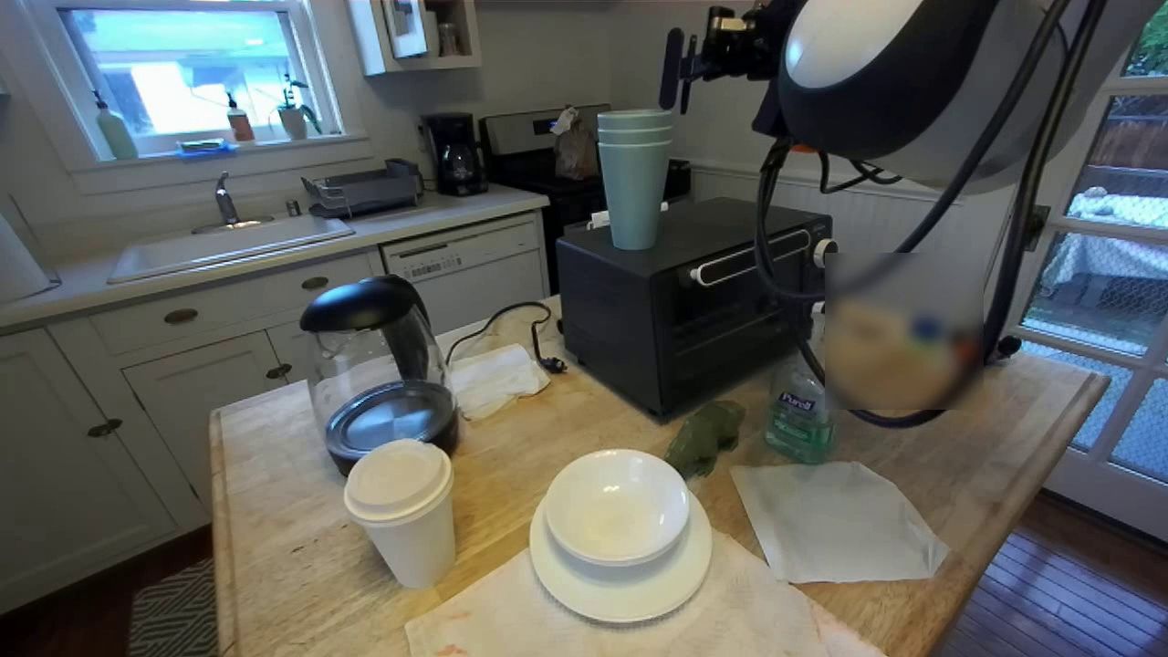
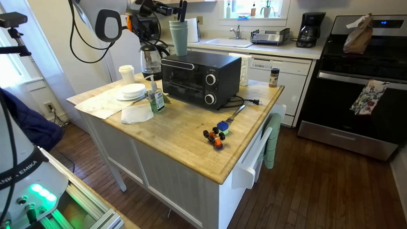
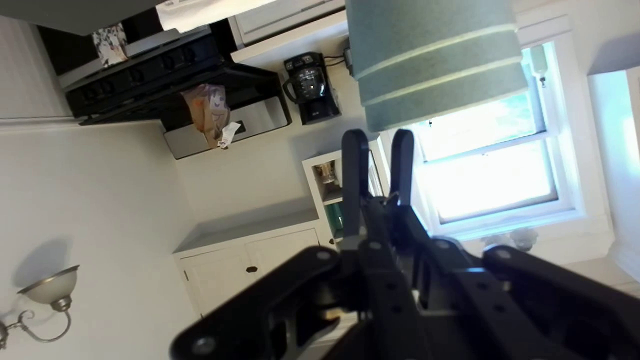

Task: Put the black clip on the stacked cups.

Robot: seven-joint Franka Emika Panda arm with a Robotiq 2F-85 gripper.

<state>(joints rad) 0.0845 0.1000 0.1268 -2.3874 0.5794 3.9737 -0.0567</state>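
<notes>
The stacked cups are a tall pale mint-green stack, upright on the black toaster oven in both exterior views [image 1: 634, 187] [image 2: 179, 39]. In the wrist view the stack [image 3: 435, 55] shows upside down, its rims close to the fingertips. My gripper [image 3: 378, 137] has its fingers close together with a narrow gap at the tips. A small dark piece between them lower down looks like the black clip [image 3: 377, 206]; it blends with the fingers. In both exterior views the gripper [image 1: 679, 96] [image 2: 181, 19] is at the cups' rim; contact cannot be told. No clip shows elsewhere.
The toaster oven [image 1: 607, 310] bears the stack near its edge. Around it on the wooden table are a glass kettle [image 1: 388, 374], a white lidded cup [image 1: 406, 520], a white bowl [image 1: 616, 511] on a plate, a sanitizer bottle [image 1: 801, 424] and an orange toy [image 2: 215, 140].
</notes>
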